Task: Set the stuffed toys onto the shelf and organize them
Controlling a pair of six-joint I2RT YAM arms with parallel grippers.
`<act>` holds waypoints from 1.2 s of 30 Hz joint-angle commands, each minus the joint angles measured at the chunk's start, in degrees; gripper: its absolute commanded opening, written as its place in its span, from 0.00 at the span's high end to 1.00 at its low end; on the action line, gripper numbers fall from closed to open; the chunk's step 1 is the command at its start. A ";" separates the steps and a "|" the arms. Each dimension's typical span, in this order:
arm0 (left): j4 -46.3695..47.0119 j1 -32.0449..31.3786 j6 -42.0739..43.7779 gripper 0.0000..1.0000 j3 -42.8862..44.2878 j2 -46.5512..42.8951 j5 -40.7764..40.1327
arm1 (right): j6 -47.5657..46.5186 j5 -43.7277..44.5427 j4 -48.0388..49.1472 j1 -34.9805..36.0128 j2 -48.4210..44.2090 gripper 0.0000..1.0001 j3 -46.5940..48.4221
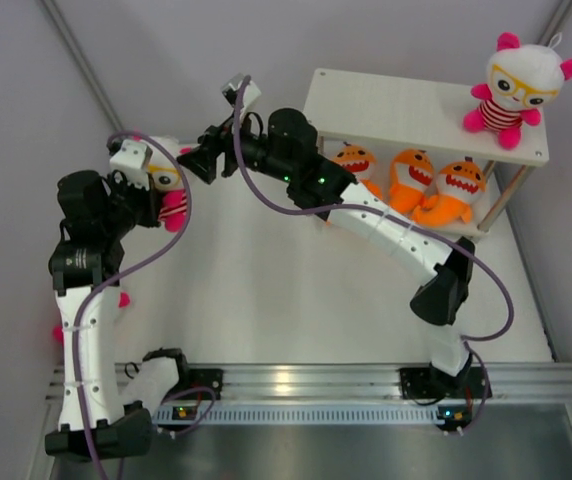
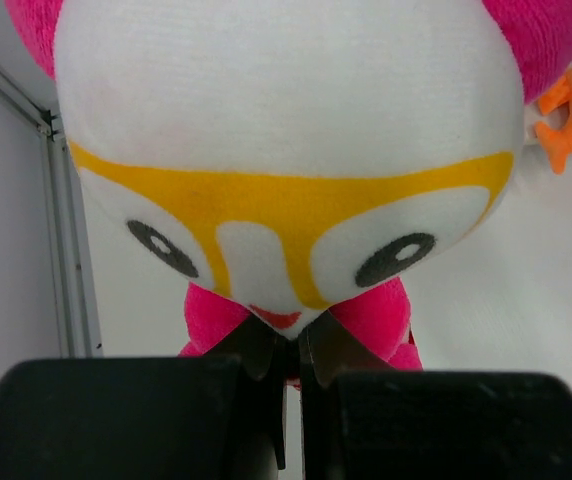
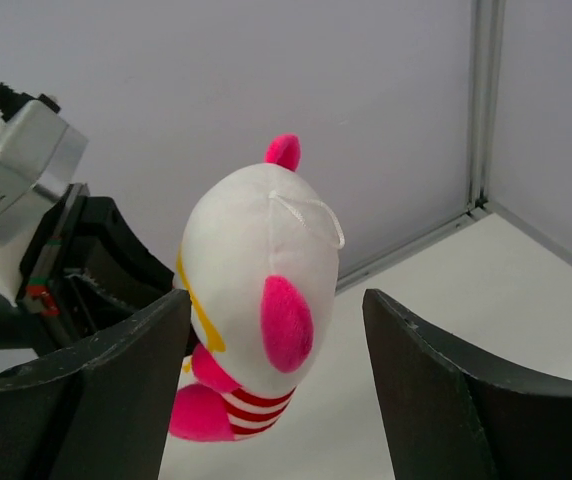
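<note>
My left gripper [image 1: 154, 198] is shut on a white-headed doll [image 1: 170, 190] with yellow glasses and holds it in the air at the table's left. In the left wrist view the doll [image 2: 286, 140] fills the frame, and the gripper [image 2: 291, 355] pinches its body below the head. My right gripper [image 1: 194, 160] is open and faces this doll; in the right wrist view the doll [image 3: 256, 300] hangs between the spread fingers [image 3: 116, 400] of the gripper [image 3: 276, 305], nearer the left one. The shelf [image 1: 386, 105] stands at the back right, with another doll [image 1: 519, 88] on top and three orange sharks [image 1: 411, 178] on the lower tier.
Pink parts of another plush [image 1: 59, 333] show behind my left arm at the table's left edge. A metal rail [image 1: 286, 382] runs along the near edge. Grey walls close off the left, back and right sides. My right arm stretches diagonally across the table.
</note>
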 commanded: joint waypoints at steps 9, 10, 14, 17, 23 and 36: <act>1.07 -0.06 0.75 1.00 1.45 -0.82 -0.38 | -1.53 0.49 -2.35 2.56 3.69 0.51 5.79; 1.24 -0.06 0.75 1.00 1.54 -0.73 -0.47 | -1.79 -0.03 -2.44 2.56 3.87 0.55 5.79; 1.24 -0.15 0.92 1.00 1.45 -0.56 -0.47 | -2.50 -2.05 -1.83 2.56 3.61 1.00 5.79; 1.24 -0.15 1.19 1.00 1.27 -0.56 -0.56 | -5.04 -3.81 -1.74 2.74 2.82 1.00 5.70; 0.02 -0.15 2.50 0.33 1.10 -0.82 -0.04 | -17.84 -4.95 -1.12 2.83 -1.74 1.00 2.37; -9.48 -0.68 5.41 0.02 4.26 -3.02 -4.06 | -30.89 -7.68 -7.45 -4.90 -15.46 1.00 -0.10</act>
